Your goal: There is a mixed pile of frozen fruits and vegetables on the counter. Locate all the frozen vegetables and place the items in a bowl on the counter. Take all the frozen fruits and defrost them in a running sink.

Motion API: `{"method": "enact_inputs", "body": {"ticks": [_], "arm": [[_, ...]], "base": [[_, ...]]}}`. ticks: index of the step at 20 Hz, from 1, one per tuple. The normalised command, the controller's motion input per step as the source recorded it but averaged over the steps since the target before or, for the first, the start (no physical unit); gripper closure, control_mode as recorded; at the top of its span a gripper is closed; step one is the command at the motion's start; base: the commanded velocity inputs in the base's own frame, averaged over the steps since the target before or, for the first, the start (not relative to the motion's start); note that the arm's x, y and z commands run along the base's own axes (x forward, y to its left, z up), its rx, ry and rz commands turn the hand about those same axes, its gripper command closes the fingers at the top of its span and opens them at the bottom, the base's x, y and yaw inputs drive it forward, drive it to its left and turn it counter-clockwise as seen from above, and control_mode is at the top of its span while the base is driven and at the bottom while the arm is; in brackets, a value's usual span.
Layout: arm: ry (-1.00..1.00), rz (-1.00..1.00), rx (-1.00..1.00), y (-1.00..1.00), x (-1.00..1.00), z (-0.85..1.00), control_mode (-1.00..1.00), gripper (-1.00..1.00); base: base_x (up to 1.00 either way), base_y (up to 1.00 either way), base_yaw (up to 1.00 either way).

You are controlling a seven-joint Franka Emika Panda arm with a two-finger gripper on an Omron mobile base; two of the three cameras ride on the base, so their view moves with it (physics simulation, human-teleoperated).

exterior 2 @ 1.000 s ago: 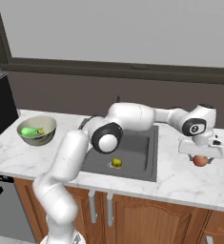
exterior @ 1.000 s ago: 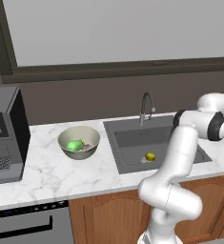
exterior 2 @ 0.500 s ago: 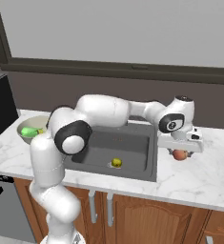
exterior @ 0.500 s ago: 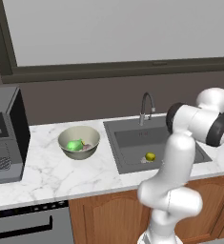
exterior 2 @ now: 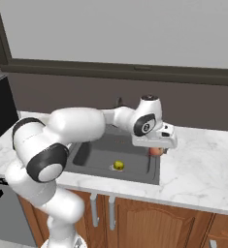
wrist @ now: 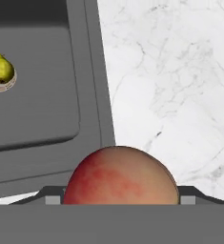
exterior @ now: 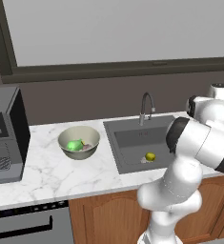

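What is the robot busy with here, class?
The robot arm's gripper holds a red fruit at the right edge of the sink, carrying it in from the counter. A yellow-green fruit already lies in the basin by the drain. Over to the left, the bowl on the counter holds a bright green vegetable and a small pale one beside it. No water can be seen running from the faucet.

A kitchen: marble counter (exterior: 51, 171), sink (exterior: 132, 143) with faucet (exterior: 146, 106), wooden cabinets (exterior 2: 183, 227), possibly a dishwasher (exterior: 27, 226).
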Motion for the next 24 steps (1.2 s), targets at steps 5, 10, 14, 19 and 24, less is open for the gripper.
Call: {"method": "enact_inputs", "body": {"ticks": [5, 10, 14, 19, 24], "arm": [[0.0, 0.0, 0.0, 0.81, 0.27, -0.12, -1.0, 1.0], [0.03, 0.0, 0.06, 0.59, 0.36, -0.15, -1.0, 1.0], [0.06, 0.0, 0.09, 0.48, 0.43, -0.2, -1.0, 1.0], [0.0, 0.0, 0.08, 0.52, 0.24, -0.31, -1.0, 1.0], [-0.07, 0.0, 0.1, 0.35, 0.17, -0.45, -1.0, 1.0]], "base": [[0.0, 0.0, 0.0], [0.0, 0.0, 0.0], [0.0, 0.0, 0.0], [0.0, 0.0, 0.0], [0.0, 0.0, 0.0]]}}
